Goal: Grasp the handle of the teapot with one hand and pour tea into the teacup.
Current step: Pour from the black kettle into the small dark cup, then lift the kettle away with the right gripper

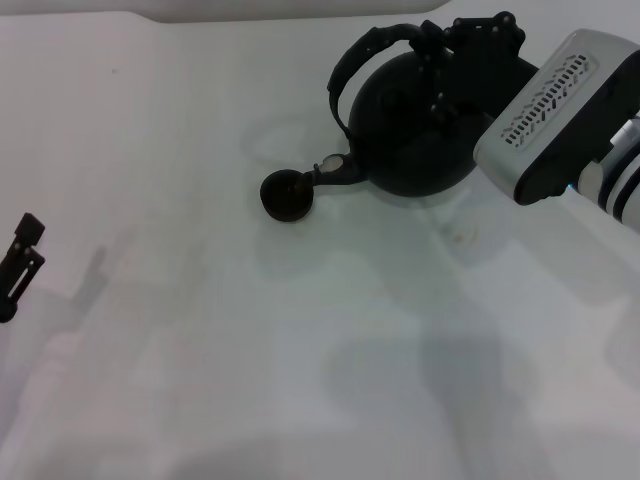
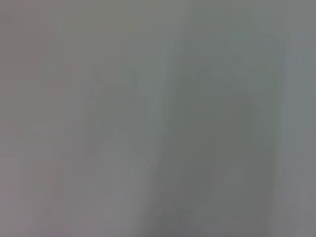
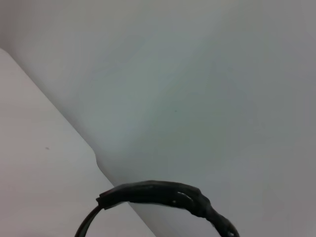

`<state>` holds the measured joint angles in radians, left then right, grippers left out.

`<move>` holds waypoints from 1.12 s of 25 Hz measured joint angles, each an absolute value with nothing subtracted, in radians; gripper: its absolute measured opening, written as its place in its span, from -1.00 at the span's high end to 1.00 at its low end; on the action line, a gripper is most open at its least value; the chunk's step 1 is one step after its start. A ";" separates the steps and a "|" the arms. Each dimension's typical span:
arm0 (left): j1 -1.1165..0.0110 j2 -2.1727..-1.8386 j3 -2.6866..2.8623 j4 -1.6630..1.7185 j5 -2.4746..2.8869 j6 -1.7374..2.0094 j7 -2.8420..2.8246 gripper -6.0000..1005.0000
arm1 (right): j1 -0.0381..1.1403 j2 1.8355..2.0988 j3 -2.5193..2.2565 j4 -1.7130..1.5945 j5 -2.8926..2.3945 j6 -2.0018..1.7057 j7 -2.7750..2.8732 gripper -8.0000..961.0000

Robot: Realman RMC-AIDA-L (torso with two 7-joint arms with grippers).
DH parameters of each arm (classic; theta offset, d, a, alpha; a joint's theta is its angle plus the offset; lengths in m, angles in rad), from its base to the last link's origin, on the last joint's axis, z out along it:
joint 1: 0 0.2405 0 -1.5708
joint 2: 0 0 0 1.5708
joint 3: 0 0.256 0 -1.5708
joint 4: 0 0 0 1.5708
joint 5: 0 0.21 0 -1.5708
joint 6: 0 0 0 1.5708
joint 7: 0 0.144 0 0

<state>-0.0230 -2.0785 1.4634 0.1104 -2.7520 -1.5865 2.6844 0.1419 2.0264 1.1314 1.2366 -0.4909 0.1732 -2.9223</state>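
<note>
The round matte black teapot [image 1: 420, 130] is tipped toward the left, and its short spout [image 1: 335, 172] reaches down to the rim of the small black teacup [image 1: 287, 195] on the white table. Its arched handle [image 1: 362, 52] curves up over the pot's top. My right gripper [image 1: 440, 40] is shut on that handle at its upper right end. In the right wrist view only a dark curved stretch of the handle [image 3: 163, 193] shows. At the far left edge, low over the table, is my left gripper [image 1: 20, 265], well away from both objects.
The white table [image 1: 300, 380] stretches wide in front of and left of the cup, crossed by soft shadows. Its far edge [image 1: 200, 15] runs along the top. The left wrist view shows only a plain grey surface.
</note>
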 joint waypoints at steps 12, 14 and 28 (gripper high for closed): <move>-0.024 -2.078 1.463 0.110 -2.752 -1.584 2.684 -0.59 | 0.133 2.028 1.132 1.254 -0.491 0.164 -2.951 0.73; -0.025 -2.078 1.463 0.110 -2.752 -1.584 2.684 -0.59 | 0.132 2.027 1.132 1.257 -0.491 0.164 -2.952 0.74; -0.026 -2.078 1.463 0.110 -2.752 -1.584 2.684 -0.59 | 0.126 2.028 1.129 1.268 -0.505 0.159 -2.965 0.74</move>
<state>-0.0261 -2.0785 1.4634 0.1104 -2.7520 -1.5838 2.6844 0.1257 2.0277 1.1291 1.2683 -0.5047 0.1589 -2.9654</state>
